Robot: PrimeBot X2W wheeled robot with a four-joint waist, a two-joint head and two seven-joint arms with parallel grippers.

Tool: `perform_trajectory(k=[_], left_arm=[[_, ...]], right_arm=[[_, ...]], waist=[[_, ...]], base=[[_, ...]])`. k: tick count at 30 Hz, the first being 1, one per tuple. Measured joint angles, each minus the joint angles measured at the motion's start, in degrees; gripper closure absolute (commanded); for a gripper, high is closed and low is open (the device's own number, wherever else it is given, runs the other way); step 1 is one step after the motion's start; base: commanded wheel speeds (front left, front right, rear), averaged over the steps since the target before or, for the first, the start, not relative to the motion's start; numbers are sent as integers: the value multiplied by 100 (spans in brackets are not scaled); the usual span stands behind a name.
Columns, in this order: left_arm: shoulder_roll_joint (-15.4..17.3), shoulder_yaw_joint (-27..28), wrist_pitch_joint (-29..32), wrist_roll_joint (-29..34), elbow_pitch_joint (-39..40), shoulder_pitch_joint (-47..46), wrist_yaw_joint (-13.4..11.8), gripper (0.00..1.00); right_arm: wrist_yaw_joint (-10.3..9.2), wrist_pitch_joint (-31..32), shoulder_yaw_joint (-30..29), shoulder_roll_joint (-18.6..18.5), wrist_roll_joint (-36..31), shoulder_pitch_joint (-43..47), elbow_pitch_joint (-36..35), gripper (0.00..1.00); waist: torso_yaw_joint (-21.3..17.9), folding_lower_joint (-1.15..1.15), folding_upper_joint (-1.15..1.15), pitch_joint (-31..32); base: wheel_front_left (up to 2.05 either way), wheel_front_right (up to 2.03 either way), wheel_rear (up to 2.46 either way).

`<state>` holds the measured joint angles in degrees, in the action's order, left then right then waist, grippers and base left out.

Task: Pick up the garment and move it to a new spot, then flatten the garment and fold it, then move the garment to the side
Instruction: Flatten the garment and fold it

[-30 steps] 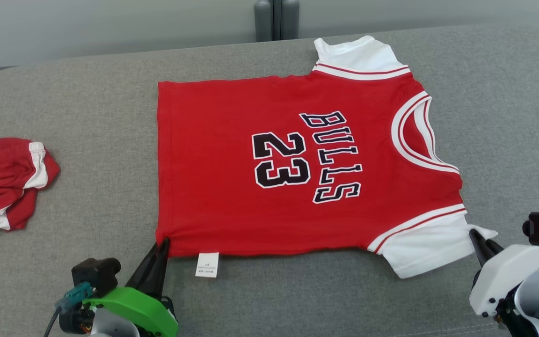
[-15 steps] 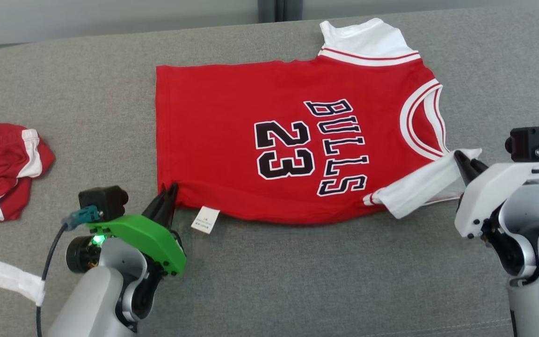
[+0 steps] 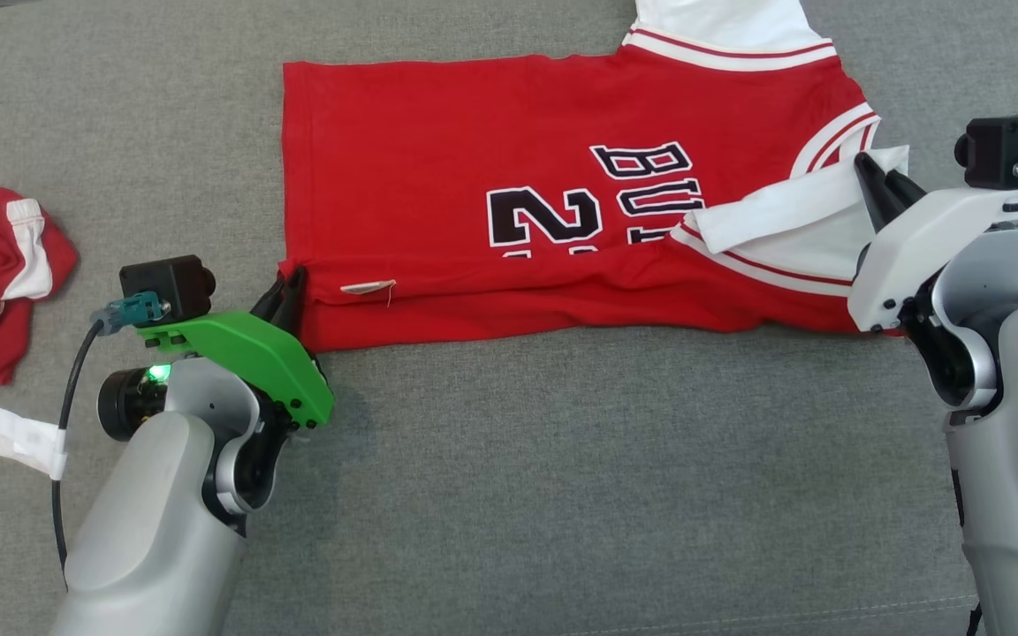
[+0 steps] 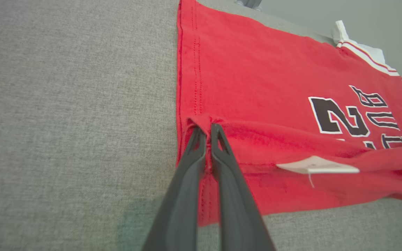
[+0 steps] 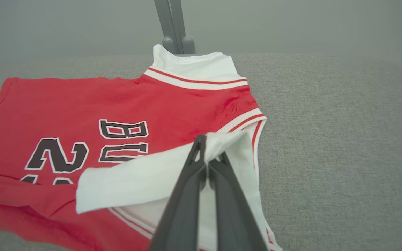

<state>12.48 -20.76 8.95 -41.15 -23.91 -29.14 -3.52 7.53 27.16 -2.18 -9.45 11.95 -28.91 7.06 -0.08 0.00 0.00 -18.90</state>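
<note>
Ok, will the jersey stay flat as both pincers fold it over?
Likely floppy: the jersey sags along its lifted edge between the left pincer and right pincer. Probably light: corner pinches alone raise it. The white sleeve may crumple; it curls over.

Left gripper (image 4: 208,128): both dark fingers rise from the bottom edge, tips pinched together on the hem corner of the red jersey (image 4: 257,80). Jersey lies on grey upholstery (image 4: 65,104). Its near edge is doubled over onto the body; a white label (image 4: 318,166) lies on that fold. Black numeral 3 (image 4: 339,116) is mostly covered. White sleeve (image 4: 361,52) at upper right.
</note>
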Motion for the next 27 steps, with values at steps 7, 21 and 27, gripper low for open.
perform_trajectory(k=[7,21,27], left_arm=[[-93,27,-231,-12,-137,-112,51,0],[154,62,-703,78,179,755,-63,0],[129,-104,-598,146,198,886,-121,0]], right_arm=[[0,-493,-10,75,41,-258,291,0],[0,-757,-439,-24,97,469,297,0],[0,-446,-779,109,-110,899,275,0]], waist=[[69,0,0,-132],[121,0,0,200],[97,0,0,298]], base=[[0,0,0],[0,0,0],[0,0,0]])
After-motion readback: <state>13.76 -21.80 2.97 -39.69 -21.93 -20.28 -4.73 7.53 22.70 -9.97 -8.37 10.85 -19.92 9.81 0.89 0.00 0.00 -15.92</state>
